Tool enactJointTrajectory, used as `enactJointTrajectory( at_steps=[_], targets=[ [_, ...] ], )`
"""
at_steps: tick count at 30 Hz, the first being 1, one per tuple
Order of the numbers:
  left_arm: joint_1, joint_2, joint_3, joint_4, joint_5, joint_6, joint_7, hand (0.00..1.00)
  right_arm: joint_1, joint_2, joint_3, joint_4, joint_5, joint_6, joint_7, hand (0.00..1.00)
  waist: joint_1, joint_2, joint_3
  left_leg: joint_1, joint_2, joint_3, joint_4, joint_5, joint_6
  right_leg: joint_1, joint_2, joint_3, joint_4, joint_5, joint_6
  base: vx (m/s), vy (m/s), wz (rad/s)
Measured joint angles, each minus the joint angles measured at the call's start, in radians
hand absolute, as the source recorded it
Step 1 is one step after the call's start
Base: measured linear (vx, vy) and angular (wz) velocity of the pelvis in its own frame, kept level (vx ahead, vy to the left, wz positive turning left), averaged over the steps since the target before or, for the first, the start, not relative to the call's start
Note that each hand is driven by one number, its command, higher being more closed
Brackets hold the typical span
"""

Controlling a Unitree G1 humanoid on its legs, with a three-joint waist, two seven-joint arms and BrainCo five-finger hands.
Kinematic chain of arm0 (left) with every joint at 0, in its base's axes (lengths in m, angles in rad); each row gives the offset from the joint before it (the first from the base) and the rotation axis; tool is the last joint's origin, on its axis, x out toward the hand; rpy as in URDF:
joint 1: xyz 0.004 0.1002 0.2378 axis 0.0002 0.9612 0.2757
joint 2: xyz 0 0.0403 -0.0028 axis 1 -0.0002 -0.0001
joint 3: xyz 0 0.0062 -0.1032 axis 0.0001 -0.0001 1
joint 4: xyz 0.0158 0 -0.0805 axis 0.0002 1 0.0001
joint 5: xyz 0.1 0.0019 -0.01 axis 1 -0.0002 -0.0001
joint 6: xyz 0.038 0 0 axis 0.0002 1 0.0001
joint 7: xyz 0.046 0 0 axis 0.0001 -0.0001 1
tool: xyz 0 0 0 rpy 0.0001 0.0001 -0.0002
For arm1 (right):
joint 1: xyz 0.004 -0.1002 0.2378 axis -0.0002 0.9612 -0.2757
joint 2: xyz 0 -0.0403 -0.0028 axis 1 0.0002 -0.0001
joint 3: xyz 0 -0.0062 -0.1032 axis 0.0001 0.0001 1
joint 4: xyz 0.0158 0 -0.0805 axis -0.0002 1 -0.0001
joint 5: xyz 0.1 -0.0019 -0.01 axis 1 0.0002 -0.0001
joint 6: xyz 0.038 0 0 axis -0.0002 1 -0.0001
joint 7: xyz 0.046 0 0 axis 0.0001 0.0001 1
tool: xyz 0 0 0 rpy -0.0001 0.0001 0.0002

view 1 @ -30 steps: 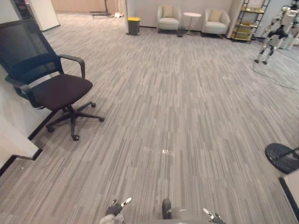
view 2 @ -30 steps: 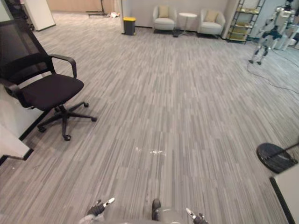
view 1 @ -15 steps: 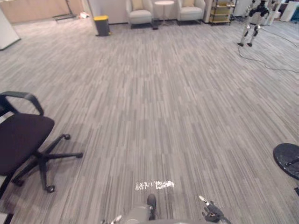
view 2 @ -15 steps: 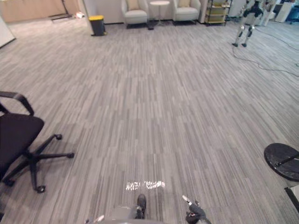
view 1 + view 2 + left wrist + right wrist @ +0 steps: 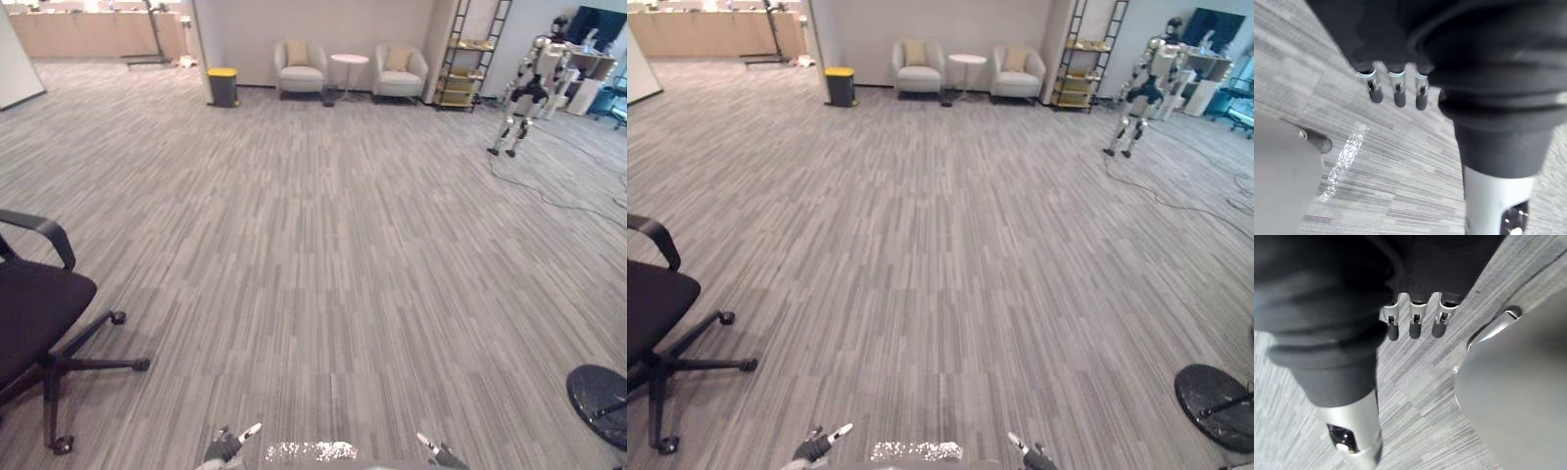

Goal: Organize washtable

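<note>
Bottom edge of the head views: I see the left robot hand (image 5: 225, 447) just left of centre and the right robot hand (image 5: 442, 456) just right of centre, well apart, both over the grey striped carpet floor (image 5: 323, 255).

Left wrist view: I read the fingers (image 5: 1399, 95) as straight and relaxed, dark tips side by side, nothing between them, carpet past them. Left robot hand open and empty.

Right wrist view: same reading. The fingers (image 5: 1414, 326) hang straight in a row and hold nothing. Right robot hand open and empty.

Where the washtable stands I cannot tell from these views.

Surroundings, head views:
- Black office chair (image 5: 34, 323) at the lower left, cut by the frame edge, armrest raised, wheeled base on the carpet.
- Round black base (image 5: 600, 392) at the lower right edge.
- Top centre, along the far wall: yellow-lidded bin (image 5: 222, 86), then two beige armchairs (image 5: 300, 67) (image 5: 401, 72) with a round white side table (image 5: 349, 70) between them.
- Upper right: tall shelf rack (image 5: 467, 59) beside the armchairs, and a second humanoid robot (image 5: 524, 93) upright on the carpet, near the rack.
- Upper left: wooden counter (image 5: 98, 29) along the far wall.
</note>
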Motion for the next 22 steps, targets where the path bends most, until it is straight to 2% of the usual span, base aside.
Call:
enactJointTrajectory(
  at_steps=[1, 3, 4, 5, 9, 10, 11, 13, 17, 18, 22],
  targets=[
    [0.0, -0.007, 0.004, 0.0, 0.0, -0.002, -0.001, 0.0, -0.003, -0.01, 0.005, 0.0, -0.005, 0.0, 0.002, 0.0, 0.009, 0.005, -0.008, -0.003, 0.014, -0.005, -0.016, 0.011, -0.016, 0.009, 0.01, -0.012, -0.043, 0.012, 0.003, 0.09, -0.117, 0.12],
    [0.001, -0.014, 0.029, 0.012, 0.0, 0.0, -0.002, 0.0, -0.007, -0.015, -0.008, 0.0, -0.007, 0.0, 0.001, 0.0, 0.006, 0.024, -0.008, -0.004, 0.029, -0.026, -0.04, 0.022, -0.03, 0.036, 0.027, -0.016, -0.119, 0.033, 0.017, 0.11, -0.086, -0.12],
    [0.136, 0.198, -0.329, -0.214, 0.188, 0.105, -0.018, 0.0, 0.14, -0.265, 0.417, -0.314, -0.392, 0.067, -0.062, 0.0, -0.019, 0.071, -0.004, -0.211, 0.052, 0.052, 0.262, -0.144, -0.051, -0.105, 0.054, 0.002, 0.052, -0.006, -0.029, 0.12, -0.049, -0.4],
    [0.128, 0.161, -0.329, -0.152, 0.184, 0.111, -0.015, 0.0, 0.118, -0.232, 0.408, -0.241, -0.386, 0.074, -0.08, 0.0, -0.02, 0.069, -0.003, -0.2, 0.052, 0.054, 0.258, -0.144, -0.051, -0.098, 0.053, 0.002, 0.057, -0.009, -0.028, 0.1, -0.035, -0.45],
    [0.136, 0.112, -0.332, -0.127, 0.177, 0.121, 0.002, 0.0, 0.12, -0.221, 0.412, -0.196, -0.384, 0.074, -0.085, 0.0, -0.021, 0.067, -0.002, -0.195, 0.055, 0.054, 0.255, -0.147, -0.053, -0.088, 0.054, -0.002, 0.04, -0.013, -0.023, 0.0, 0.005, 0.01],
    [0.124, 0.109, -0.256, -0.074, 0.126, 0.076, -0.003, 0.0, 0.104, -0.189, 0.305, -0.122, -0.217, 0.038, -0.058, 0.0, -0.022, 0.066, 0.001, -0.173, 0.059, 0.053, 0.25, -0.147, -0.051, -0.062, 0.06, 0.007, -0.005, -0.005, -0.008, 0.01, 0.022, -0.05],
    [0.117, 0.081, -0.189, -0.043, 0.094, 0.052, 0.001, 0.0, 0.084, -0.147, 0.21, -0.058, -0.119, 0.027, -0.047, 0.0, -0.02, 0.064, 0.001, -0.157, 0.066, 0.052, 0.234, -0.148, -0.05, -0.026, 0.071, 0.018, -0.047, -0.003, -0.004, 0.02, 0.025, -0.09],
    [0.116, 0.073, -0.134, -0.019, 0.078, 0.04, -0.001, 0.0, 0.074, -0.107, 0.138, -0.016, -0.054, 0.014, -0.038, 0.0, -0.021, 0.063, 0.002, -0.137, 0.069, 0.048, 0.21, -0.149, -0.047, 0.006, 0.074, 0.024, -0.094, -0.002, -0.002, 0.05, 0.038, -0.09],
    [0.104, 0.071, -0.088, 0.024, 0.077, 0.023, -0.001, 0.0, 0.064, -0.071, 0.047, 0.027, -0.025, 0.001, -0.036, 0.0, -0.022, 0.053, 0.003, -0.103, 0.051, 0.053, 0.14, -0.125, -0.044, 0.041, 0.066, 0.075, -0.157, 0.014, 0.024, 0.1, 0.089, -0.09],
    [0.103, 0.073, -0.082, 0.037, 0.069, 0.019, -0.001, 0.0, 0.056, -0.062, 0.021, 0.045, -0.025, 0.001, -0.036, 0.0, -0.022, 0.046, 0.002, -0.084, 0.039, 0.052, 0.116, -0.115, -0.032, 0.052, 0.055, 0.077, -0.165, 0.023, 0.032, 0.1, 0.112, 0.03],
    [0.091, 0.082, -0.082, 0.053, 0.049, 0.01, 0.001, 0.0, 0.049, -0.053, -0.007, 0.072, -0.025, -0.001, -0.036, 0.0, -0.02, 0.032, -0.002, -0.04, 0.005, 0.026, 0.07, -0.105, -0.013, 0.079, 0.034, 0.072, -0.169, 0.034, 0.035, 0.12, 0.069, 0.21]
  ],
)
